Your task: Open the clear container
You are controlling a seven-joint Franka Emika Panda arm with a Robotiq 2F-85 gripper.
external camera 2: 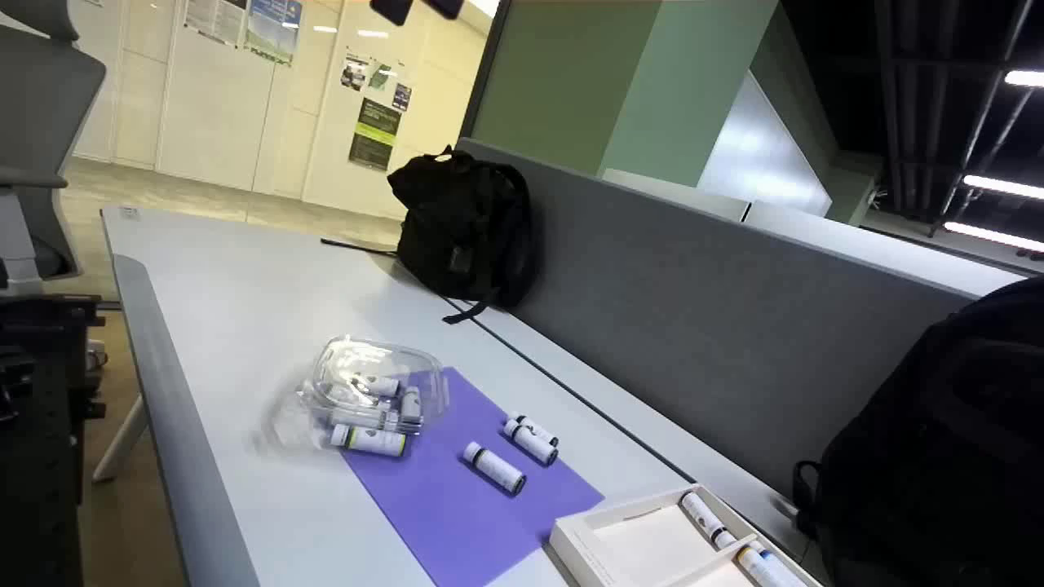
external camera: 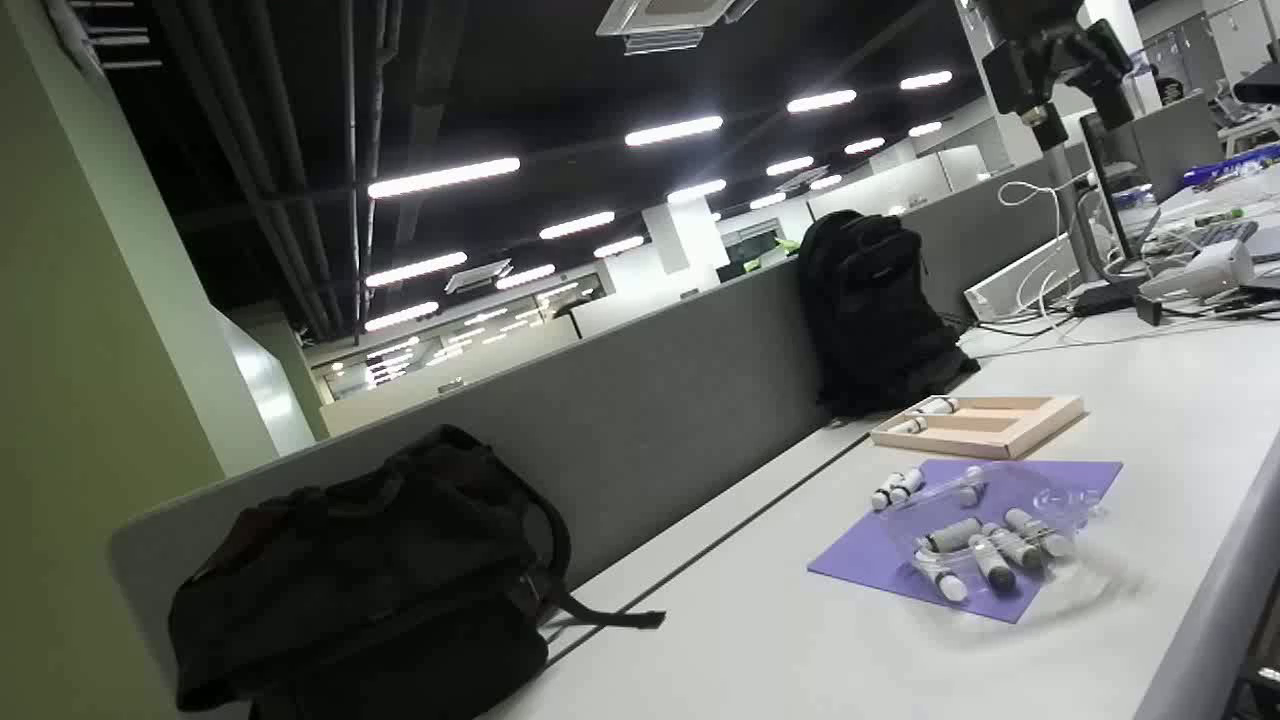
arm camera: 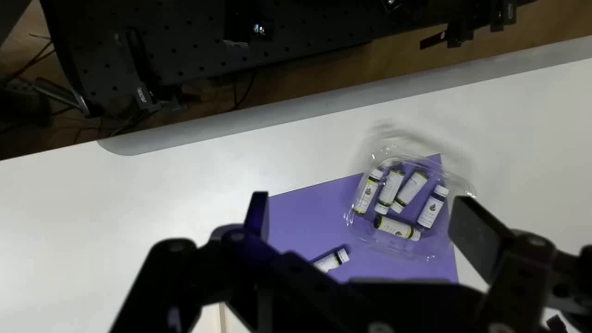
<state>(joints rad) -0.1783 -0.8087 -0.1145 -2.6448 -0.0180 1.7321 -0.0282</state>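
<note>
The clear container (external camera: 1065, 505) is a see-through plastic box partly on a purple sheet (external camera: 860, 560) on the white table. It also shows in an exterior view (external camera 2: 342, 359) and in the wrist view (arm camera: 402, 249). Several white-capped vials (arm camera: 430, 210) show through its plastic. I cannot tell clearly where its lid edge runs or whether it is latched. My gripper (external camera: 1082, 115) hangs high above the table, at the top edge of an exterior view (external camera 2: 418, 6). In the wrist view my gripper (arm camera: 365, 222) is open and empty, with the container low beneath, nearer the right finger.
Loose vials (external camera 2: 497, 469) lie on the purple sheet beside the container. A pale divided tray (external camera: 1000, 440) holds a few vials. Black backpacks (external camera: 370, 580) (external camera: 870, 310) lean on the grey partition (external camera: 680, 400). A monitor and cables (external camera: 1110, 190) stand further along.
</note>
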